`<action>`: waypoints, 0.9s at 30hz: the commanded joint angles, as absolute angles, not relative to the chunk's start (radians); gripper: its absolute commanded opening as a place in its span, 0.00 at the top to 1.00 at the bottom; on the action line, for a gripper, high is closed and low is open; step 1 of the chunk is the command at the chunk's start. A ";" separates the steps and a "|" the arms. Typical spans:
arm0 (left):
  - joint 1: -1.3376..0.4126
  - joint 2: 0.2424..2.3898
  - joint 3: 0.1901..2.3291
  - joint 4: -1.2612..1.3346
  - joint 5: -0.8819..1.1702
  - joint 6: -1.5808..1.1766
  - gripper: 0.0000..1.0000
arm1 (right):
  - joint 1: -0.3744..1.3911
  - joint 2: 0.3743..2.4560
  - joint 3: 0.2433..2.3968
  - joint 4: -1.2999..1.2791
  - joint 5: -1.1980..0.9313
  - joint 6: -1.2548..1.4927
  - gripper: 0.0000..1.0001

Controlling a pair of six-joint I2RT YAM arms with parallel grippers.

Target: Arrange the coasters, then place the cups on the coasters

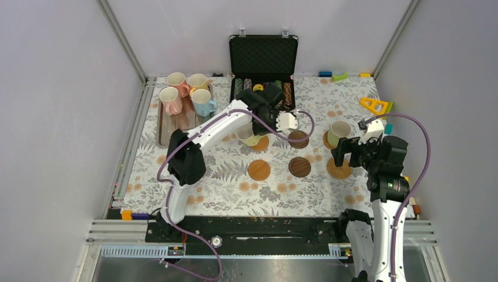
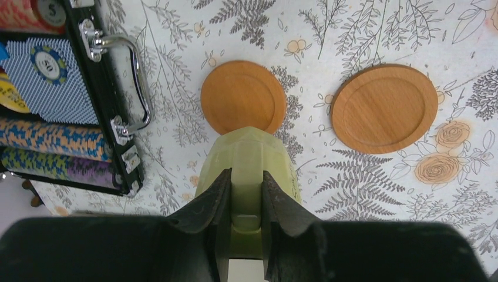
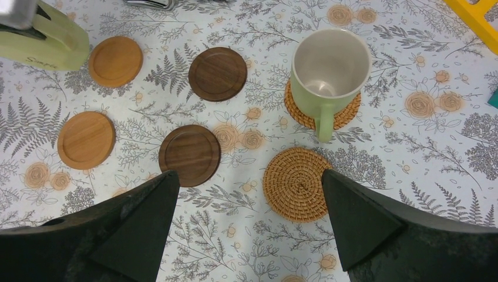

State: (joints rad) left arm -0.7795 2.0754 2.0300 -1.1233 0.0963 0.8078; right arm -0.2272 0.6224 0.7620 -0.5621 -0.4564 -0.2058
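between the left jaws, firm in their hold, a pale green mug [image 2: 249, 158]

The bench [image 1: 223, 194] lies open in front of the coasters [image 1: 259, 170] — farther back the left arm [image 1: 205, 132] slants over the centre, the case [image 1: 262, 56] walls the rear, and a tray [image 1: 169, 126] of mugs [image 1: 203, 101] fills the back-left corner.

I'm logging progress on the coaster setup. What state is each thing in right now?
Left gripper: shut on the held green mug.
Held green mug: gripped, not set on a coaster.
Right gripper: open, empty.
Second green mug: upright on a woven coaster.
Other woven coaster: bare.
Dark wood coasters: bare.
Tan wood coasters: bare.
Four mugs: upright on the tray.
Poker chip case: open.
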 commanded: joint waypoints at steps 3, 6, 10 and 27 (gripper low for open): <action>-0.809 2.115 2.135 -1.118 0.029 0.869 1.00 | -0.229 0.614 0.758 -0.513 -0.430 -0.218 0.00; -0.815 2.140 2.155 -1.118 0.030 0.884 1.00 | -0.229 0.617 0.758 -0.511 -0.428 -0.215 0.00; -0.829 2.165 2.176 -1.116 0.026 0.898 1.00 | -0.229 0.618 0.756 -0.509 -0.426 -0.217 0.00; -0.832 2.206 2.157 -1.064 -0.015 0.931 1.00 | -0.229 0.627 0.754 -0.503 -0.427 -0.224 0.00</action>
State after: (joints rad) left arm -0.8276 2.2288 2.1147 -1.1030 0.0216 0.9001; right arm -0.2272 0.6247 0.7540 -0.5396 -0.4347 -0.2134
